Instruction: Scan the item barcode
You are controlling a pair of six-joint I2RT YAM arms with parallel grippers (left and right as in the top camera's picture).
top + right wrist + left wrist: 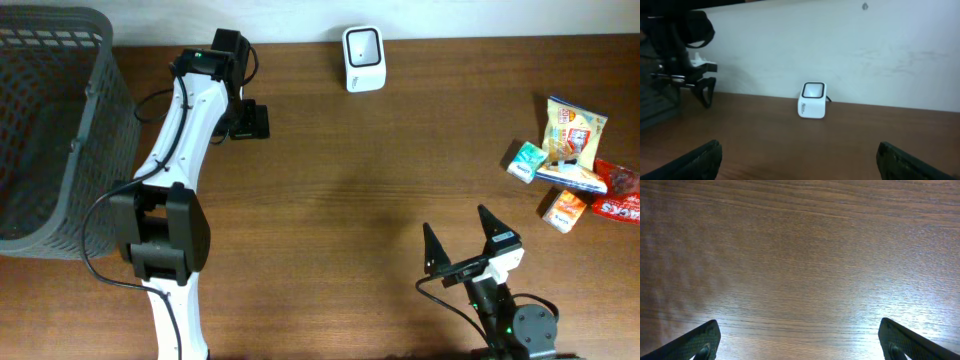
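You've got a brown, wood-grained table [340, 190]. Basket [100, 100]: dark grey mesh. Scanner [363, 58]: white, with a black-rimmed window. Your snack pile [568, 176]: yellow, teal, orange, red and blue. Left arm [185, 130]: white with black joints.

We list, on the table [350, 190]:
- basket [50, 130] at the left edge
- scanner [363, 58] at the back near the middle, just before the wall [865, 50]
- packets [570, 160] heaped at the right edge, some overlapping

We place the left gripper [250, 121] between basket and scanner, toward the back. The right gripper [455, 220] is at the front, left of the packets and well apart from the scanner.
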